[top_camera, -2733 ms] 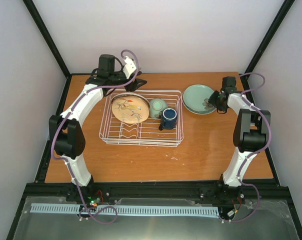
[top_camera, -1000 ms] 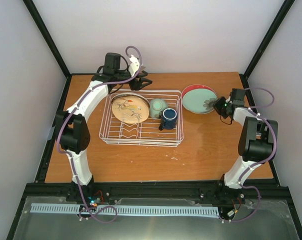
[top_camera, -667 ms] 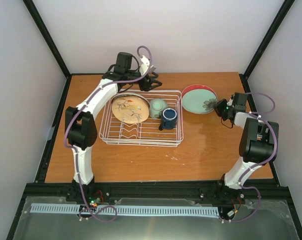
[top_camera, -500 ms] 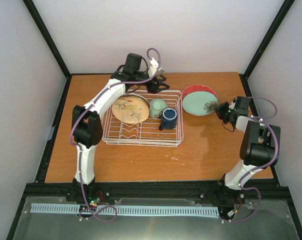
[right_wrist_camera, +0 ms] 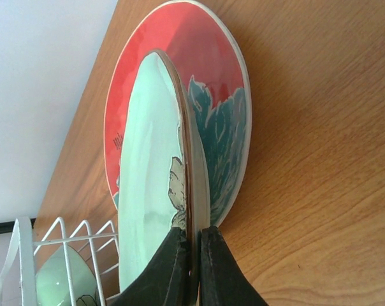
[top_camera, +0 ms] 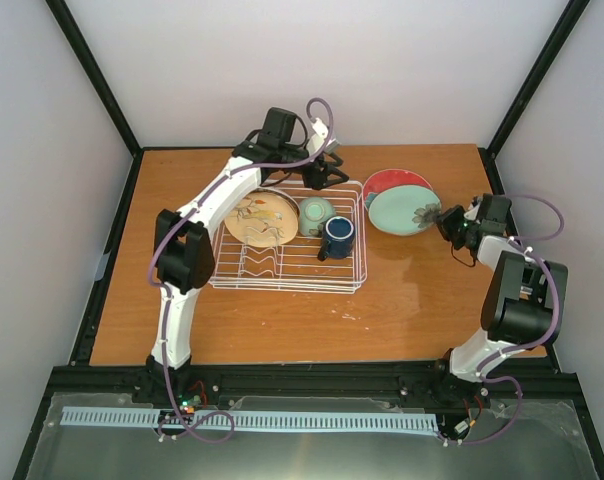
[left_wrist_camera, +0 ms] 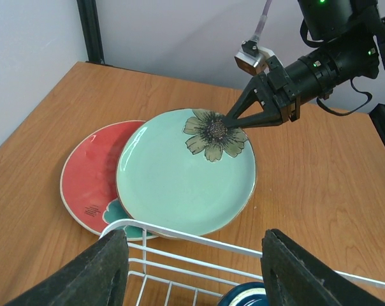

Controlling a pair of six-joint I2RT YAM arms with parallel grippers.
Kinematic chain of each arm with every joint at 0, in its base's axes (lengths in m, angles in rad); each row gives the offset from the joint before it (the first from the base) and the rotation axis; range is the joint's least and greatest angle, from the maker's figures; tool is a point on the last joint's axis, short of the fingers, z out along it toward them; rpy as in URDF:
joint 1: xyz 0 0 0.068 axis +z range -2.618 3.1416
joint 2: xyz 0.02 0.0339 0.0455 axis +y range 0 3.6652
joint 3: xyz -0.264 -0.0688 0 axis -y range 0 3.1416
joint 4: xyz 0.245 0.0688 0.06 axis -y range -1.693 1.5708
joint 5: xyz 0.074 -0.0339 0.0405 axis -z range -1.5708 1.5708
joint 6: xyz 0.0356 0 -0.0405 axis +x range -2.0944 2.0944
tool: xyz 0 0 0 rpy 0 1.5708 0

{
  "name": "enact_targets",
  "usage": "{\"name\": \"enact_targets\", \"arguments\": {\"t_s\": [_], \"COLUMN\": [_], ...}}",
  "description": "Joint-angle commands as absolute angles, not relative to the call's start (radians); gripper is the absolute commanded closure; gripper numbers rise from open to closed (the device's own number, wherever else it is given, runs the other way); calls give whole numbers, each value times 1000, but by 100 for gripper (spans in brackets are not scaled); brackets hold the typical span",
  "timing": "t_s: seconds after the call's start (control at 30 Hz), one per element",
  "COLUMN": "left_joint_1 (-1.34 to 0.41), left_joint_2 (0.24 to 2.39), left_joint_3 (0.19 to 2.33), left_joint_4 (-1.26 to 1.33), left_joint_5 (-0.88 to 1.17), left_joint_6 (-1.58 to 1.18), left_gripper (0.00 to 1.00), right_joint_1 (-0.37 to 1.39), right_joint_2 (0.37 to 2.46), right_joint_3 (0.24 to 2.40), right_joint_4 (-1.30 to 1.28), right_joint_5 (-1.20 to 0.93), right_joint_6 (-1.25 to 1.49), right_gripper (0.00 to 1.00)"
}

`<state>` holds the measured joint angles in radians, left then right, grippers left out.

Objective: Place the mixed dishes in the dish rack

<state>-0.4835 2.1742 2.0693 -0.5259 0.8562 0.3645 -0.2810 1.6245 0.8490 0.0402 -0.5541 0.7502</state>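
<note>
R end effector (left_wrist_camera: 232,118) pinches rim of pale-teal round plate w/ brown flower motif (left_wrist_camera: 180,175). Plate is tilted and overlaps red-and-teal round plate (left_wrist_camera: 90,172), which lies on wooden worktop (top_camera: 412,300) just right of white wire dish rack (top_camera: 287,288). L end effector (left_wrist_camera: 194,268) spread wide above rack's far-right corner. In rack: cream leaf-motif plate (top_camera: 260,219), pale-green cup (top_camera: 315,213), dark blue mug (top_camera: 338,233).

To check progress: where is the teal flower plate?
Top view: the teal flower plate is right of the dish rack, tilted over the red plate, its rim pinched by the right gripper.
</note>
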Motion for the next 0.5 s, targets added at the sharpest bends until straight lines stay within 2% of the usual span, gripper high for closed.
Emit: {"name": "enact_targets", "arguments": {"t_s": [0.0, 0.2, 0.47], "left_joint_1": [-488, -487, -489], "left_joint_2": [2187, 2192, 2233], "left_joint_3": [2118, 2120, 2158], "left_joint_4": [-542, -539, -564], "left_joint_5": [861, 866, 871], "left_joint_6": [364, 362, 355], "left_gripper": [42, 42, 42], "right_joint_1": [-284, -286, -299], "right_joint_2": [1646, 1679, 1711], "right_joint_3": [869, 857, 757], "right_joint_4": [78, 113, 475], "right_joint_5": [-596, -591, -745], "right_joint_6": [724, 726, 933], "right_gripper": [97, 97, 97]}}
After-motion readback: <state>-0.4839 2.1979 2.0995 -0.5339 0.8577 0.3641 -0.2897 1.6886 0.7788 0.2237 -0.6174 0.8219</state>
